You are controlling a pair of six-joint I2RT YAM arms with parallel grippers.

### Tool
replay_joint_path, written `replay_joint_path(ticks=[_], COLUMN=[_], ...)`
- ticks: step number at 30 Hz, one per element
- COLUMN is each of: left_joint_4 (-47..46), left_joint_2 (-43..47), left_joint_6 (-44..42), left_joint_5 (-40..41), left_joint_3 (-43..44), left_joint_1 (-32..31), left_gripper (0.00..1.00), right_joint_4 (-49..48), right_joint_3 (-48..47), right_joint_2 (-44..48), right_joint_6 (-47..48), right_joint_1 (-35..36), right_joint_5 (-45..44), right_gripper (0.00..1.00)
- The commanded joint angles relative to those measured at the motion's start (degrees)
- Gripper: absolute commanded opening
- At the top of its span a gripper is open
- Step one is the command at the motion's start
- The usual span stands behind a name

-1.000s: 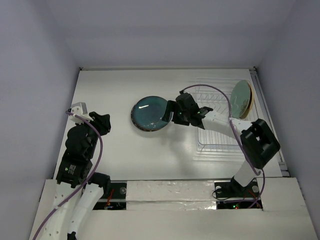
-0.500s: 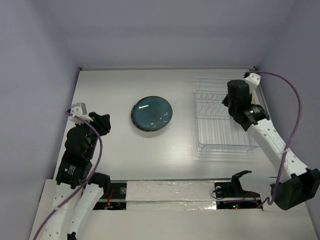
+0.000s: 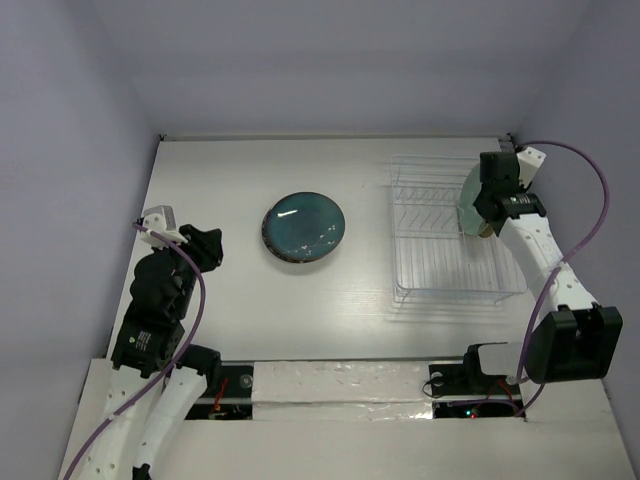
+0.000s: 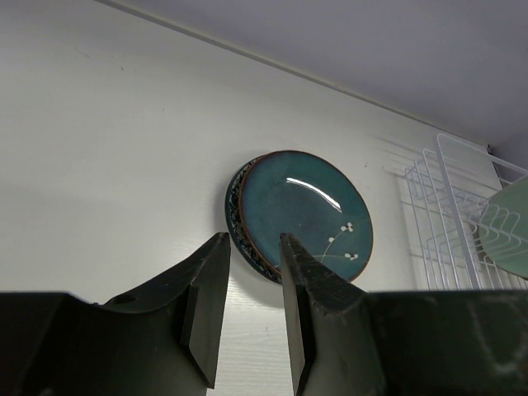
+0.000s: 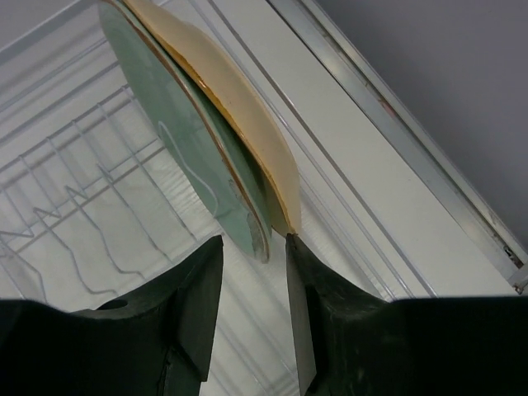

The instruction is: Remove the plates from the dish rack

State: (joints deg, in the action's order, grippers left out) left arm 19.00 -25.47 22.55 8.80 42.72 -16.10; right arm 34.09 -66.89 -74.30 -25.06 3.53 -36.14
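Pale green and tan are the two plates standing in the dish rack point(image 3: 430, 255): the pale green plate point(image 5: 177, 140) and, right behind it and touching it, the tan plate point(image 5: 216, 87). Both are on edge and leaning at the far right end of the clear wire rack, which sits on the right side of the white table point(image 3: 220, 170). The right gripper point(image 5: 254, 241) is at their rim. In the right wrist view its two dark fingers are parted and the edge of the green plate dips into the gap between them, while the tan plate's edge lies just at the tip of one finger. Space shows between the other finger and the green plate, so the jaws read as released, not yet clamped on either plate. From above, the right arm stretches along the right side of the rack with its wrist over the far corner. Near the middle of the table, well apart from the rack, the glossy dark teal plate point(image 3: 303, 224) lies flat on top of the dark patterned plate point(image 4: 236, 206), whose rim shows along one side beneath it; a small white sprig is drawn on the teal glaze. The left gripper point(image 4: 254, 238) hovers over the left side of the table, pointed toward this stack, its fingers a little apart with nothing between them.
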Motion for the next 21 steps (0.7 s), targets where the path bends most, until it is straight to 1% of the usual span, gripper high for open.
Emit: replay_joint_path(ticks=[1, 6, 11, 14, 15, 18, 20, 21], left_joint_4=[-2.74, -2.66, -2.66, -2.66, -2.66, -2.66, -2.57, -2.66], left_joint_2=[0.16, 0.07, -0.10, -0.28, -0.19, -0.19, -0.10, -0.19], left_joint_6=[-0.75, -0.66, -0.66, -0.66, -0.75, -0.75, -0.66, -0.66], left_joint_5=[-0.27, -0.27, -0.18, -0.27, -0.27, -0.27, -0.10, -0.01], left_joint_3=[-0.62, -0.62, -0.53, -0.53, -0.53, -0.53, -0.53, -0.53], left_joint_1=[-0.34, -0.34, -0.34, -0.34, -0.34, -0.34, -0.34, -0.34], left_gripper=[0.28, 0.28, 0.28, 0.28, 0.28, 0.28, 0.28, 0.28], right_joint_4=[-2.27, -4.55, -5.08, -6.05, -6.05, -5.96, -6.22, -6.22], right_joint_3=[-3.50, -3.77, -3.51, -2.81, -2.72, -2.72, -2.28, -2.19], right_joint_2=[-3.12, -4.36, -5.94, -6.20, -6.38, -7.08, -7.26, -7.52], right_joint_6=[1.85, 2.38, 2.12, 2.12, 2.12, 1.77, 1.77, 1.77], right_joint_1=[-2.03, -2.56, -2.56, -3.09, -3.09, -3.09, -3.09, -3.09], right_joint_5=[0.81, 3.26, 2.57, 2.92, 3.09, 4.67, 3.98, 3.62], right_gripper=[0.42, 0.42, 0.40, 0.37, 0.31, 0.23, 0.23, 0.25])
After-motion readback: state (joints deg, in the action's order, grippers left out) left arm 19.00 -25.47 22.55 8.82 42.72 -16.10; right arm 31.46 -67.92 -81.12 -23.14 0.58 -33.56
